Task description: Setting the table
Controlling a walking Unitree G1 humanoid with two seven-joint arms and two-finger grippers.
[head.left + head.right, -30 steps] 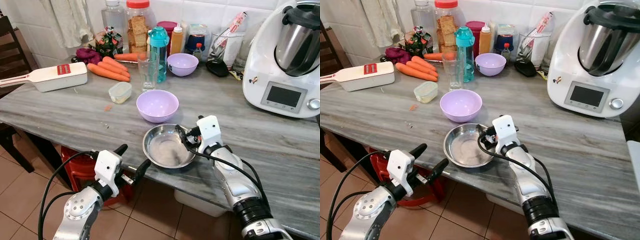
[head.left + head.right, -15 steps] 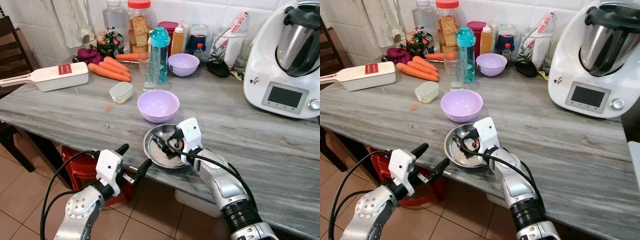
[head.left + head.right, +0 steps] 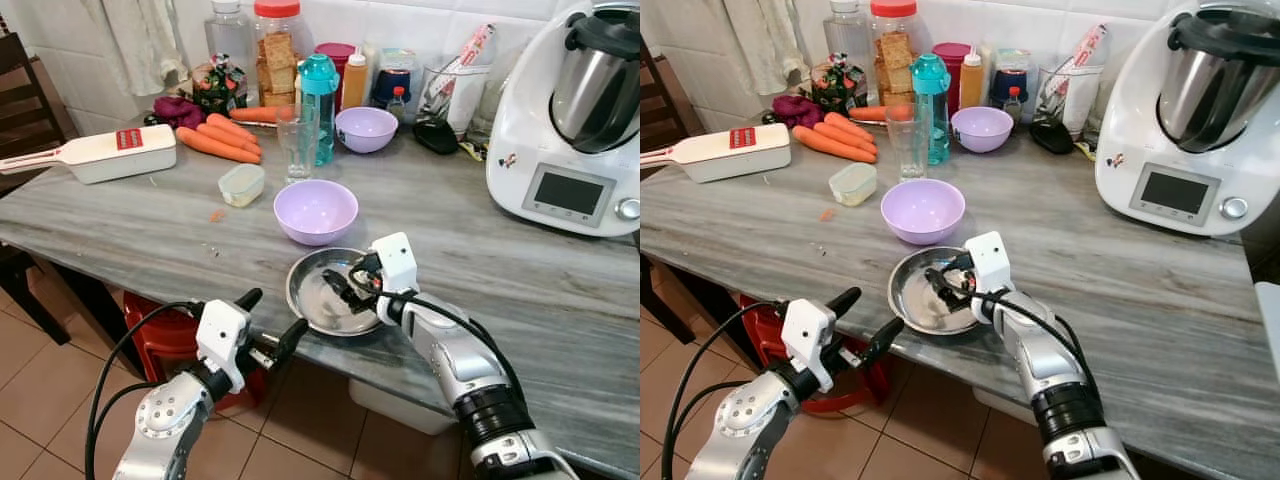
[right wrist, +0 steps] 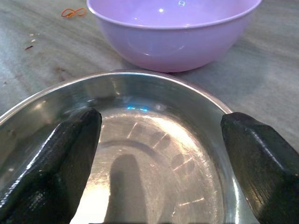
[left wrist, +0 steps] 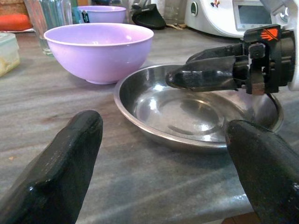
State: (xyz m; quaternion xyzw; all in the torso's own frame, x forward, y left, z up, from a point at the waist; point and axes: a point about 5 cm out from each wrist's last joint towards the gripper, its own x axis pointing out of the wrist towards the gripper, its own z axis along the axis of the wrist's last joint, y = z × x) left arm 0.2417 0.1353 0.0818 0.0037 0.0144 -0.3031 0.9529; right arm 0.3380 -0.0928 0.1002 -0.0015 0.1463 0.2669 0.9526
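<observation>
Left eye view, nearest first: the left pincer (image 3: pixel 268 318) hangs spread and empty just off the bench (image 3: pixel 120 215) front edge, facing the steel dish (image 3: pixel 312 308), apparently ready to take its near rim. That dish sits near the edge, wholly on the bench. The right pincer (image 3: pixel 343 287) reaches over its bowl from the right, fingers parted wide, gripping nothing. Touching the dish's far rim stands a purple bowl (image 3: pixel 315 209), but room lies to the dish's left and right. Farther back, carrots (image 3: pixel 215 140) crowd the wall.
</observation>
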